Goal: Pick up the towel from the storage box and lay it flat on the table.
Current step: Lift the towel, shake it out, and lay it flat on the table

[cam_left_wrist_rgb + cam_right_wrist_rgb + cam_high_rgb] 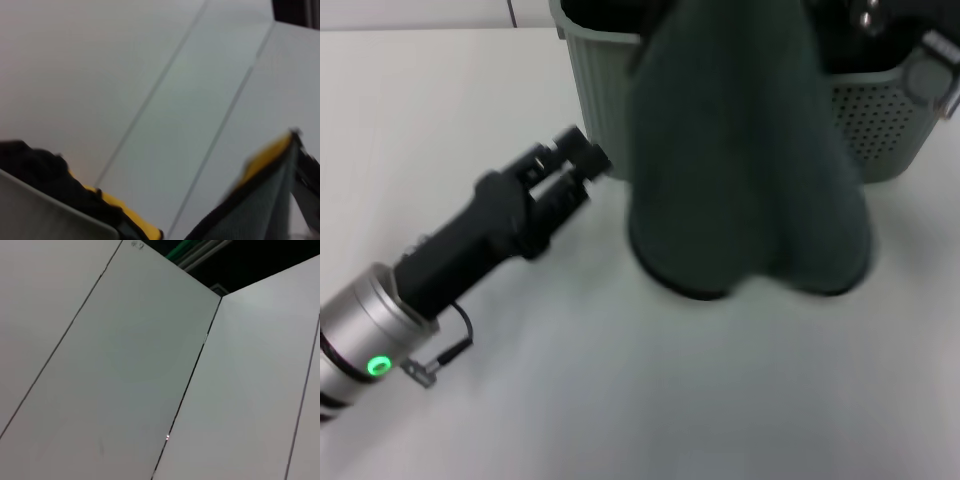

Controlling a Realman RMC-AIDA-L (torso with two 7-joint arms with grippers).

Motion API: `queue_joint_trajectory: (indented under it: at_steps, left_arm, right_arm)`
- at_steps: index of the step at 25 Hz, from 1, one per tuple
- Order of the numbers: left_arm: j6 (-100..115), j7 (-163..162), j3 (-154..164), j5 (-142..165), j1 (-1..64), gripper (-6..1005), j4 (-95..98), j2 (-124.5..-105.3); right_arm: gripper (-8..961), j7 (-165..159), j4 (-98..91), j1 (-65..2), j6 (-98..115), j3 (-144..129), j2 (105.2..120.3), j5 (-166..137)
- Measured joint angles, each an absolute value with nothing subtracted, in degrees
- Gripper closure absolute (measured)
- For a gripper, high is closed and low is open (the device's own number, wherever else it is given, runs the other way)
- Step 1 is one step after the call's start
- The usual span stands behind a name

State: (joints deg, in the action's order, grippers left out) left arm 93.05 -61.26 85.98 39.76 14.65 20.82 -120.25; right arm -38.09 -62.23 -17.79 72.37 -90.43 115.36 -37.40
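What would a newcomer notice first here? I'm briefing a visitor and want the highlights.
First the big dark green towel, hanging from above the storage box, its black-trimmed lower edge clear of the white table. Next the left gripper, well above the table at the towel's left edge, beside the box wall. The right gripper is only partly visible at the top right.

left arm reaching in well above the table and slanted, silver wrist with green light lit, black left hand (582, 160) at its far end, fingers close together, right hand (920, 60) only partly seen at upper edge, finger state unclear
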Motion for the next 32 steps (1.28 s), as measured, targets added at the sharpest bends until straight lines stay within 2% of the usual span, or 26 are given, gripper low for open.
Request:
queue_joint_trajectory:
  at_steps: [7, 18, 32]
  left_arm:
    - [97.2, -52.5, 86.0, 43.9, 14.3, 551, 19.0, -120.36]
    - [108.0, -45.3, 85.4, 40.8, 15.8, 546, 20.8, -119.83]
    - [109.9, -47.4, 86.0, 51.9, 21.6, 547, 23.1, -120.14]
  right_arm:
    - [954, -42.9, -68.9, -17.9, 68.7, -88.0, 115.17, -45.0]
    - [953, -61.5, -74.1, -19.0, 84.0, -75.9, 114.87, -66.9]
    - [954, -65.3, -76.2, -20.6, 88.0, -72.3, 115.30, -68.0]
